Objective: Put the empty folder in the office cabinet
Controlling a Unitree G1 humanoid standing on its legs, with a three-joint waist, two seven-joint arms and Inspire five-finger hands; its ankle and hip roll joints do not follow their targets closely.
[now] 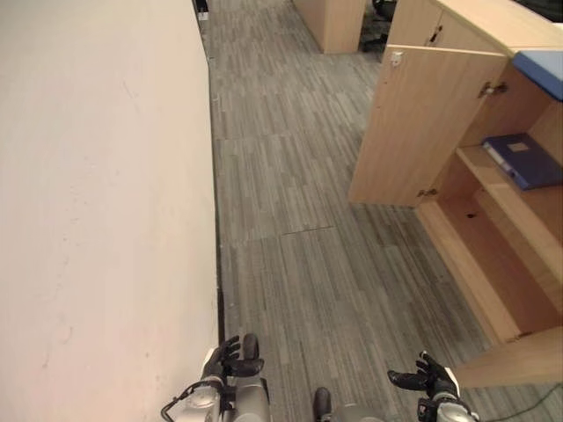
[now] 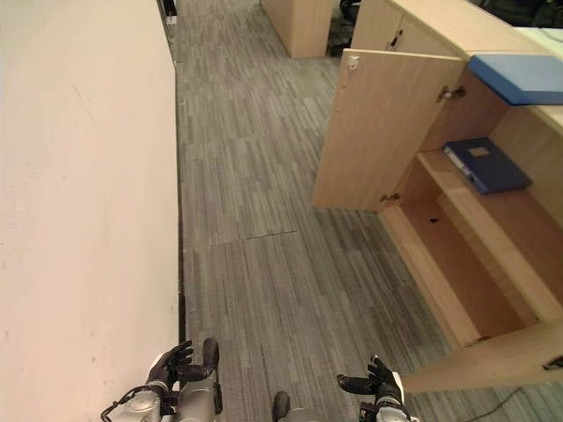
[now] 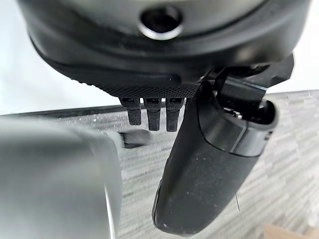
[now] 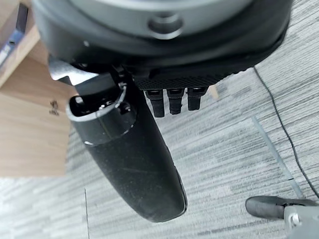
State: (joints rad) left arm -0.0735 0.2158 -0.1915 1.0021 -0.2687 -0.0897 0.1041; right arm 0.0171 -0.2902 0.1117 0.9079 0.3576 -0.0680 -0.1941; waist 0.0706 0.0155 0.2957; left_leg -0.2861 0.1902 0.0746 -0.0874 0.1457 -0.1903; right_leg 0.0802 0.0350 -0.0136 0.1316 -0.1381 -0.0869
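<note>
- Folder: a dark blue binder lying flat on the cabinet's middle shelf, right of frame in the head views. Neither hand holds it.
- Handling, as judged: stiff boards, light if empty, smooth covers likely to slip; best taken by the spine or gripped across both covers near an edge.
- Cabinet: light wood, door swung open toward frame centre; the lower compartment looks bare.
- Left hand: bottom edge, beside the pale wall, fingers loosely spread, holding nothing.
- Right hand: lower right above the grey floor, fingers relaxed, holding nothing.
</note>
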